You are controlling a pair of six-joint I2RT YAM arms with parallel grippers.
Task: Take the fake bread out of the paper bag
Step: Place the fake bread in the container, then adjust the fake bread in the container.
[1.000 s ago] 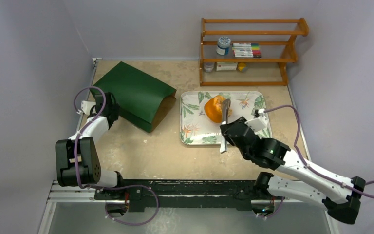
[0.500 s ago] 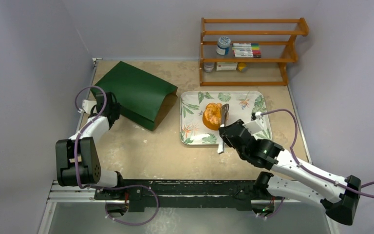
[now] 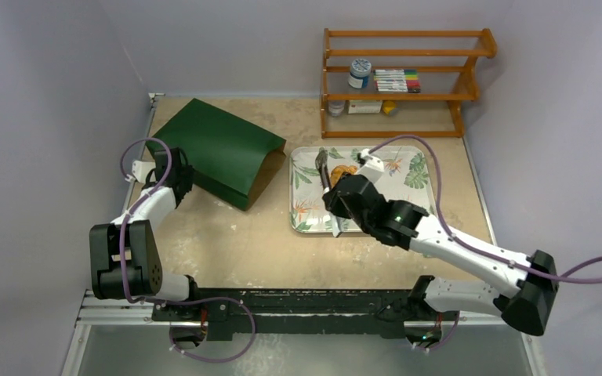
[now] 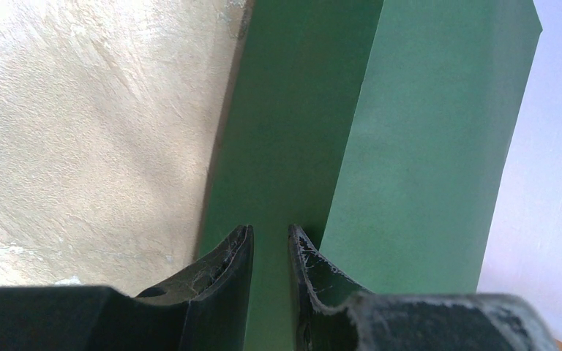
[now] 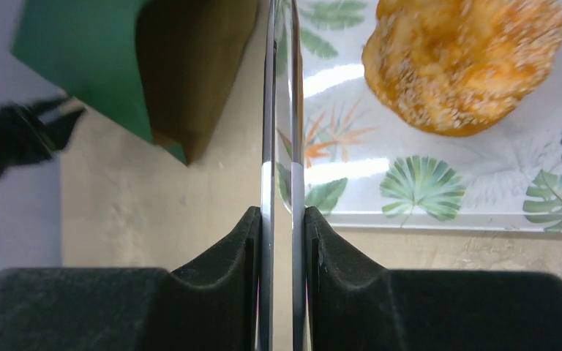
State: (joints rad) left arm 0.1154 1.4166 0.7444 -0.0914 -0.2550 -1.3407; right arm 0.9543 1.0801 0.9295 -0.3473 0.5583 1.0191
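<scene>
Wrist views: left jaws near paper bag [image 4: 410, 146] — right jaws clamp tongs [image 5: 298, 146]; pastry [image 5: 468, 62] on tray [image 5: 483, 175].

The tongs [image 3: 324, 168] swing toward 9 o'clock
The right gripper [image 3: 333, 205] carries them from the tray's [image 3: 407, 160] middle to its 9 o'clock edge; the orange pastry [image 5: 468, 62] now lies clear of them.
</scene>
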